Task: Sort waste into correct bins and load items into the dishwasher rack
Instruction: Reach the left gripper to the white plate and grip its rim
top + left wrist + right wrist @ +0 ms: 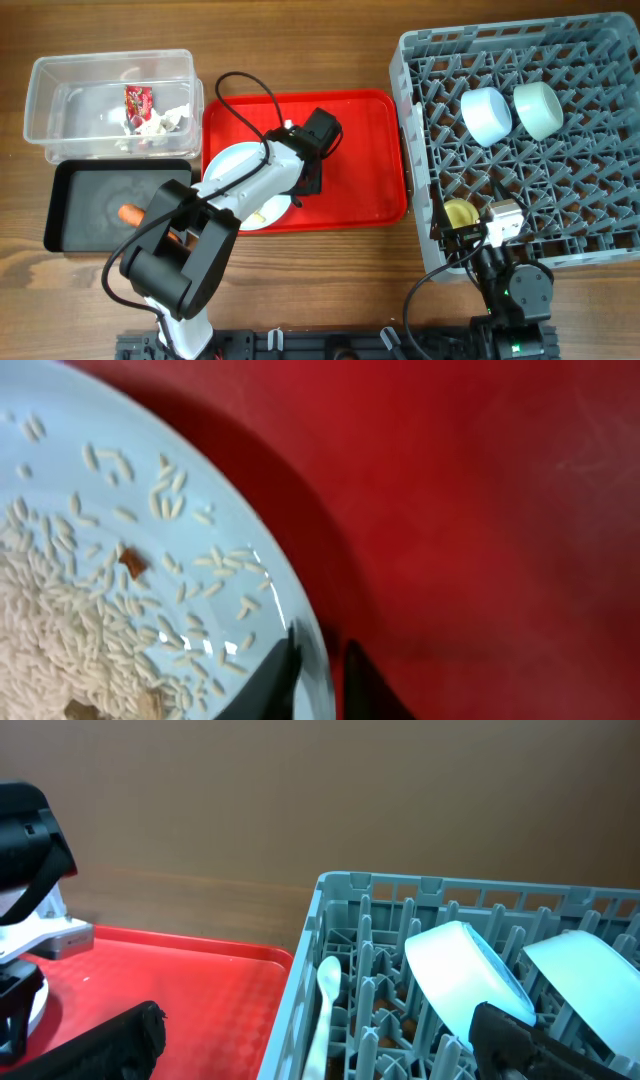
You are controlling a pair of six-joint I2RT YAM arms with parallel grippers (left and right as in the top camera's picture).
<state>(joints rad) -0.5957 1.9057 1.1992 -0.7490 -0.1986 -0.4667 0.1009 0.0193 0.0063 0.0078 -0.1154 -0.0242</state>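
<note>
The light blue plate (232, 160) lies on the red tray (360, 160) with beige rice scraps (60, 630) on it. My left gripper (320, 660) straddles the plate's (120, 510) right rim and is closing on it, one finger on the plate and one over the tray; it also shows overhead (300, 190). My right gripper (315, 1015) is open over the dishwasher rack's (600, 200) front left corner, next to the yellow cup (458, 212). The white spoon (325, 1000) stands in the rack. The pale blue-white bowl (487, 113) and the pale green bowl (538, 108) sit in the rack.
The clear tub (60, 90) at the back left holds the red wrapper (138, 100) and the white tissue (160, 122). The black tray (80, 215) in front of it holds the orange carrot piece (130, 213). The left arm's cable loops over the red tray.
</note>
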